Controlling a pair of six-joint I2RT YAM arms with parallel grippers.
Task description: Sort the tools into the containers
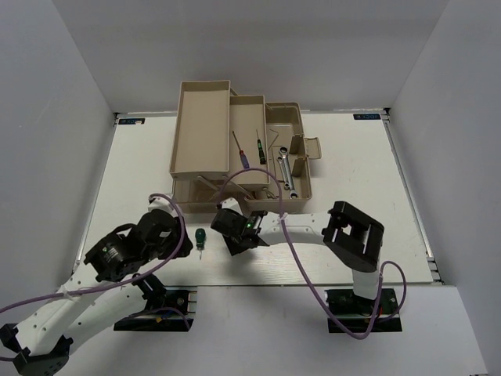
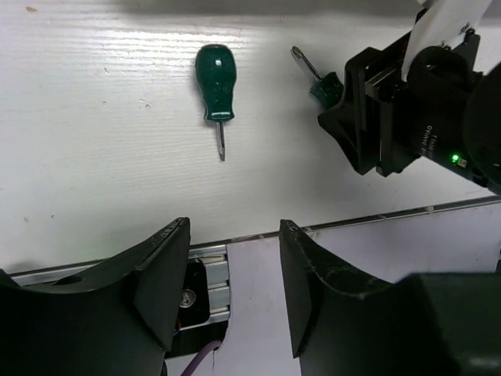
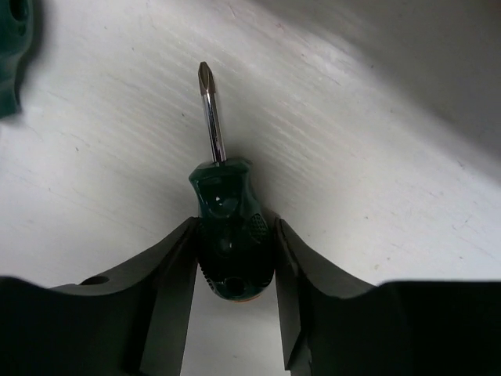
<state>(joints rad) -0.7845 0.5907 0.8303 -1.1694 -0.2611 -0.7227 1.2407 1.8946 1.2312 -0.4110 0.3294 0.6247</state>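
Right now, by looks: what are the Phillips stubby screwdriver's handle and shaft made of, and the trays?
Phillips stubby screwdriver: handle looks like glossy dark-green moulded plastic, with highlights and a textured patch; shaft is bright polished metal, probably steel. Trays: matte beige plastic, it seems; thin, even walls.

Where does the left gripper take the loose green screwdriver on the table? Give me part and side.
Take the green screwdriver by its fat handle, from straight above, with the left gripper set open across the handle's width. It lies flat on the table, blade toward the near edge; the thin shaft offers little to pinch.
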